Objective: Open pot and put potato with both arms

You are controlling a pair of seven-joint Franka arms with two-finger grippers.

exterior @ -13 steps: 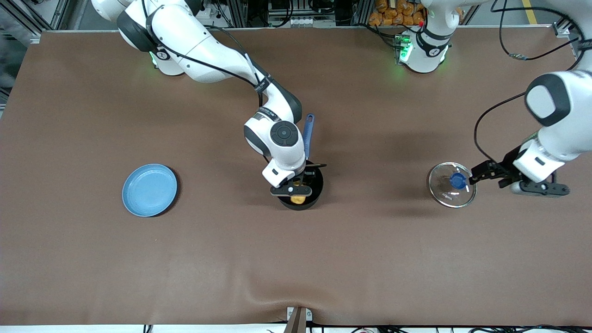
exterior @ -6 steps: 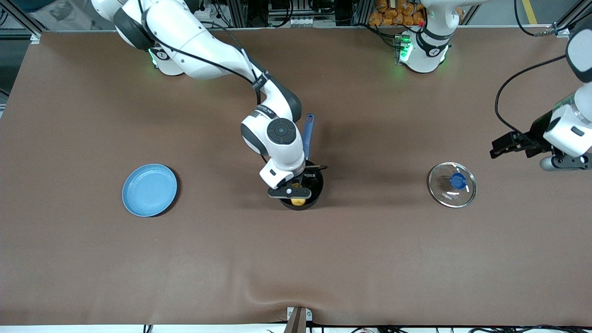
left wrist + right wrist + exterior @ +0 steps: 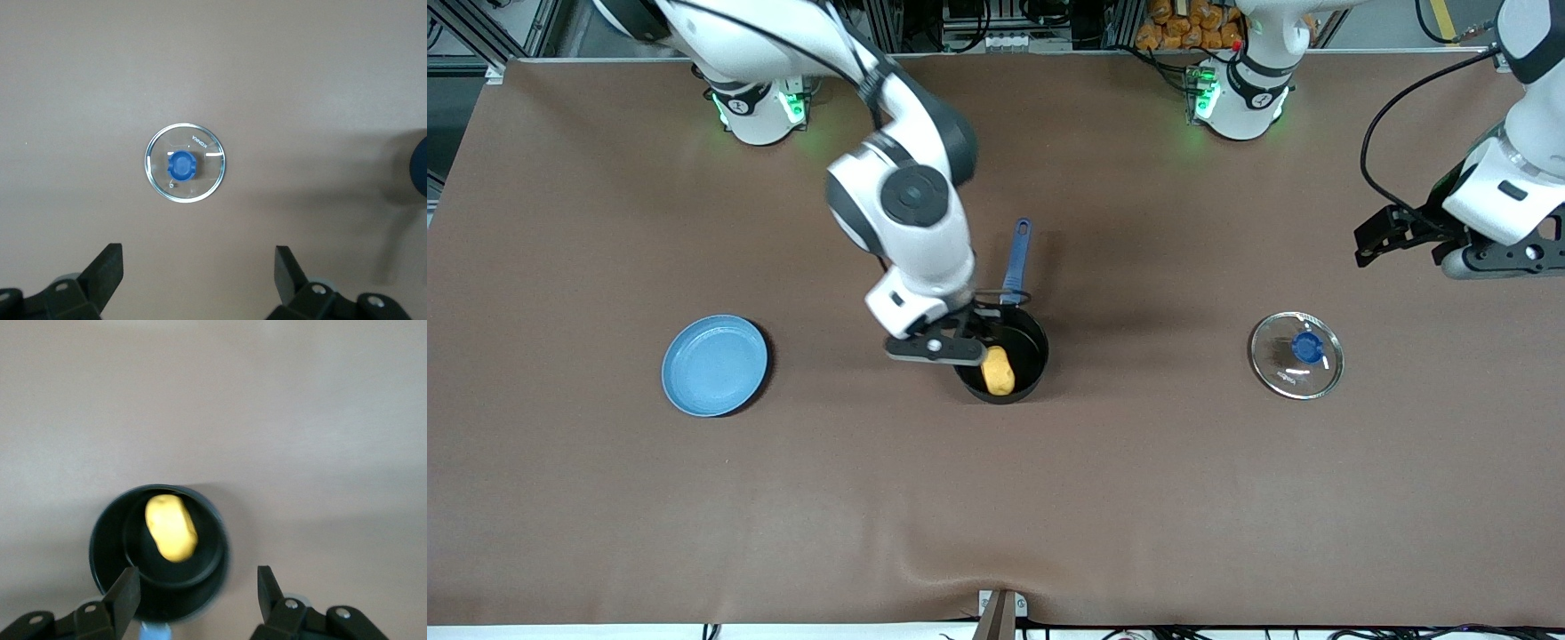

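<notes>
The black pot (image 3: 1037,354) stands mid-table with no lid, its blue handle (image 3: 1015,256) pointing toward the robots' bases. The yellow-orange potato (image 3: 997,370) lies inside it. My right gripper (image 3: 971,331) is open and empty, raised over the pot's edge toward the right arm's end. In the right wrist view (image 3: 197,577) the pot (image 3: 107,541) and potato (image 3: 171,527) lie below it. The glass lid (image 3: 1285,373) with its blue knob (image 3: 1307,348) lies flat on the table toward the left arm's end. My left gripper (image 3: 1375,238) is open and empty, up in the air; the left wrist view (image 3: 197,257) shows the lid (image 3: 200,143) below.
A flat light-blue plate (image 3: 714,364) lies toward the right arm's end of the table. A fold in the brown table cover (image 3: 960,569) runs near the edge closest to the front camera.
My right gripper has risen out of the pot and drawn back, leaving the potato in it. My left gripper has let go of the lid's knob and lifted away from it.
</notes>
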